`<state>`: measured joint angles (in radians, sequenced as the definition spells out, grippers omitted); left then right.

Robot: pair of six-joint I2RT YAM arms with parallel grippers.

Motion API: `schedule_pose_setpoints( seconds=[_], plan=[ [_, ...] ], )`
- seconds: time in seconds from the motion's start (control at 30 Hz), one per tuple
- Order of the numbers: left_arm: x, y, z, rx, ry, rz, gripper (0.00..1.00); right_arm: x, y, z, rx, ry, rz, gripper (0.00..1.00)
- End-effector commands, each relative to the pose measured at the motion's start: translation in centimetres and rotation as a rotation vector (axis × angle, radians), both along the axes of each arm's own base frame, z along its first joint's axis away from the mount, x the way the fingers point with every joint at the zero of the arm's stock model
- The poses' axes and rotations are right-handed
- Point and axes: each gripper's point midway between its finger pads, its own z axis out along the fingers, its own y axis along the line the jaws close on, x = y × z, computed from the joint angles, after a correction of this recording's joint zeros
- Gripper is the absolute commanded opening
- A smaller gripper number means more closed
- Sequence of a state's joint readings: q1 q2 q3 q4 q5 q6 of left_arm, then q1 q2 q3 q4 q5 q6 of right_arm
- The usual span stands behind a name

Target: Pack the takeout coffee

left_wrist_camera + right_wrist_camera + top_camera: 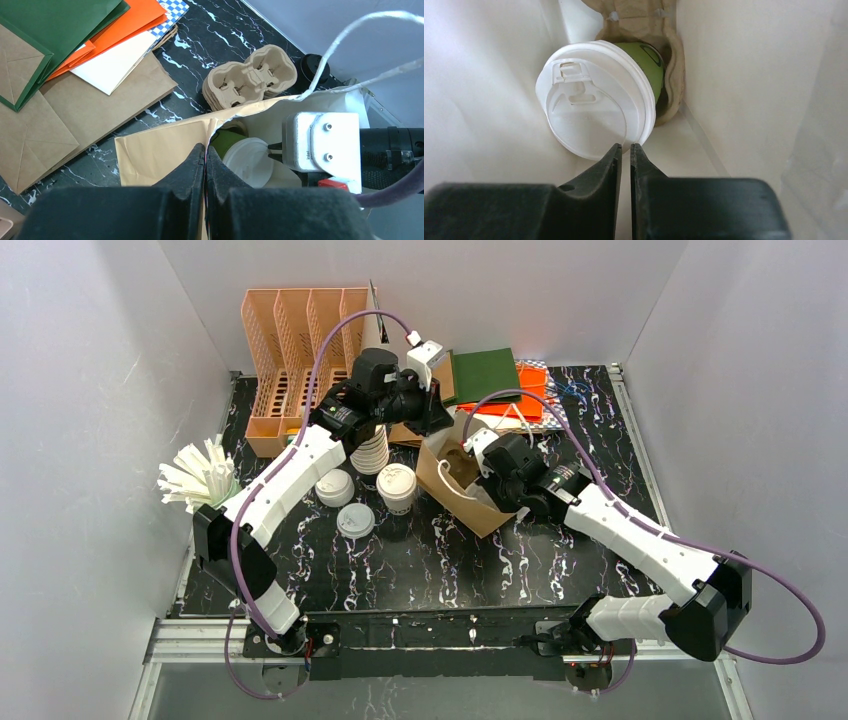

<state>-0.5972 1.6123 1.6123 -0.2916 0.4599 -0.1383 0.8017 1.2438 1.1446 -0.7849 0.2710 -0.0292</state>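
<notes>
L gripper (205, 150) jaws pinch bag (150, 155) rim. R gripper (626, 150) inside bag, jaws nearly together, tips at lid (594, 115) of green cup (651, 75); grip unclear.

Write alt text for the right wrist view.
A green paper cup with a white sip lid sits tilted in a pulp cup carrier inside a white-walled bag. The right hand hovers just short of the lid, nearly closed and holding nothing.
</notes>
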Motion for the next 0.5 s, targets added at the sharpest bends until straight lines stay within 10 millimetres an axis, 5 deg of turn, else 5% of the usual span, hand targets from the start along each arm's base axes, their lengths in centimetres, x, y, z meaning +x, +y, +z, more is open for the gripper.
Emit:
schedule_pose_setpoints(
  seconds=[0.0, 0.47],
  plan=[
    [-0.3, 0.3, 2.1, -0.046, -0.043, -0.020, 0.00, 0.0, -0.7, -0.1, -0.026, -0.008, -0.034, 0.17],
    [-1.2, 0.8, -3.0, 0.090, 0.078, -0.071, 0.00, 3.0, -0.5, 0.6, 0.004, -0.007, -0.120, 0.09]
  ],
)
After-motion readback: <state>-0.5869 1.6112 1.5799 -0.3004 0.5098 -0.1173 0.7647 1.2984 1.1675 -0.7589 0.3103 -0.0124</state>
